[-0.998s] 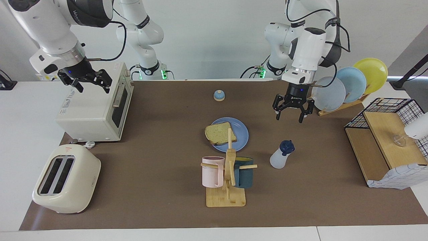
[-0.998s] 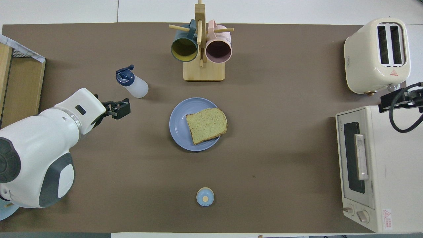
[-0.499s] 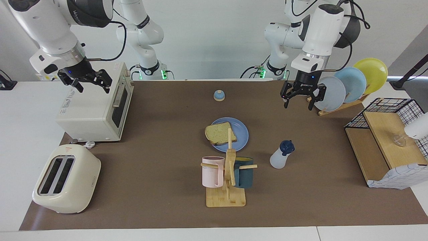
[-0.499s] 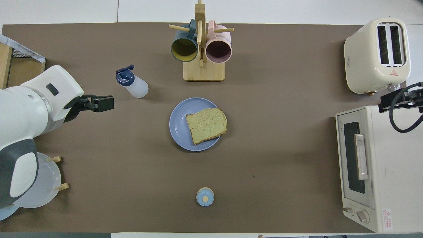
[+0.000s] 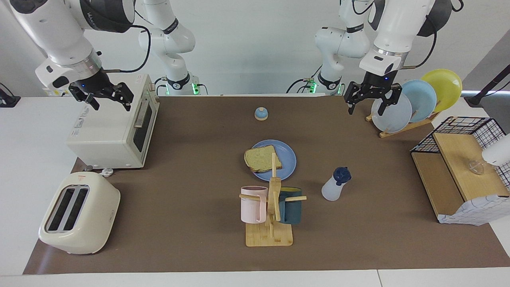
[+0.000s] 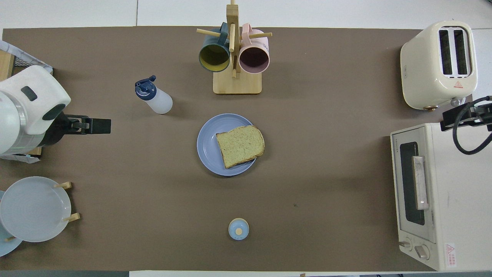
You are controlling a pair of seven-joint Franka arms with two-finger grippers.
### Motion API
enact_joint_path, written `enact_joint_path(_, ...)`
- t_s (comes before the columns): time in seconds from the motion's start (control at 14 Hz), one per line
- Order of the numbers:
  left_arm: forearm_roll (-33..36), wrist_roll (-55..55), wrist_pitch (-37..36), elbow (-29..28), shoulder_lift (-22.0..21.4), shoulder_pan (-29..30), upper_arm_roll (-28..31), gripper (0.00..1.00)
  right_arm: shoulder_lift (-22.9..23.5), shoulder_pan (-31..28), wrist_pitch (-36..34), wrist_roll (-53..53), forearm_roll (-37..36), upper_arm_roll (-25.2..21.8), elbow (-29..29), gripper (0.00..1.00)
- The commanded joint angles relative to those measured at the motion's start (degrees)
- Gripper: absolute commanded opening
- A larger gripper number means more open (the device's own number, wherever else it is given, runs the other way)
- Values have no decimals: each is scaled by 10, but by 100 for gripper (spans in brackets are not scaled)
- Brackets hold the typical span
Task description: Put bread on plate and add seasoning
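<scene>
A white bench (image 5: 24,159) carries a brown mat (image 5: 191,223) that fills most of both views; a plain pale wall stands at the top of the facing view.

At the middle of the mat lies the round medium-blue flat plate (image 6: 209,148), with the tan slice of toast with a darker crust (image 6: 240,145) on it, one edge of the crust overhanging the rim. The small translucent white bottle with a navy cap (image 5: 334,184) stands lower right of the plate in the facing view, well apart from it and free of both claws.

The left claw (image 5: 370,99) hangs in the air at the upper right of the facing view, fingers spread and holding nothing, in front of the pale plates standing in a wooden rack (image 5: 414,99). The right claw (image 5: 104,98) hangs at the upper left over the white toaster oven (image 5: 111,127), fingers also apart and holding nothing.

In the overhead view the left claw (image 6: 94,126) shows at the middle left edge, its arm cut off by the frame. Of the right arm only a cable and a dark bracket show at the right edge. In the facing view the wooden mug tree with a pink and a dark mug (image 5: 271,207) covers part of the plate's lower rim.
</scene>
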Motion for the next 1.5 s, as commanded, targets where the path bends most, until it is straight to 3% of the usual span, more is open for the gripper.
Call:
enact_joint_path(0.0,-15,29,-54,17,10,25,3,100,-7,-2,5,-12,-1,0,-8,100)
enact_joint_path(0.36,-39,62,-87,12,8,63,2,100,-7,-2,5,-12,-1,1,-8,100)
enact_joint_path(0.78,-41,63,-119,48,16,118,1,100,-7,-2,5,-12,-1,1,-8,100)
enact_joint_path(1.14,-77,62,-175,155,76,144,-3,100,-8,-2,5,-12,-1,0,-8,100)
enact_joint_path(1.28,-82,62,-182,172,94,147,-7,100,-7,-2,5,-12,-1,0,-8,100)
enact_joint_path(1.35,-88,62,-182,173,103,170,-22,100,-7,-2,4,-12,-1,1,-8,100)
enact_joint_path(1.43,-88,62,-175,172,113,220,-79,100,-7,-2,5,-12,-1,1,-8,100)
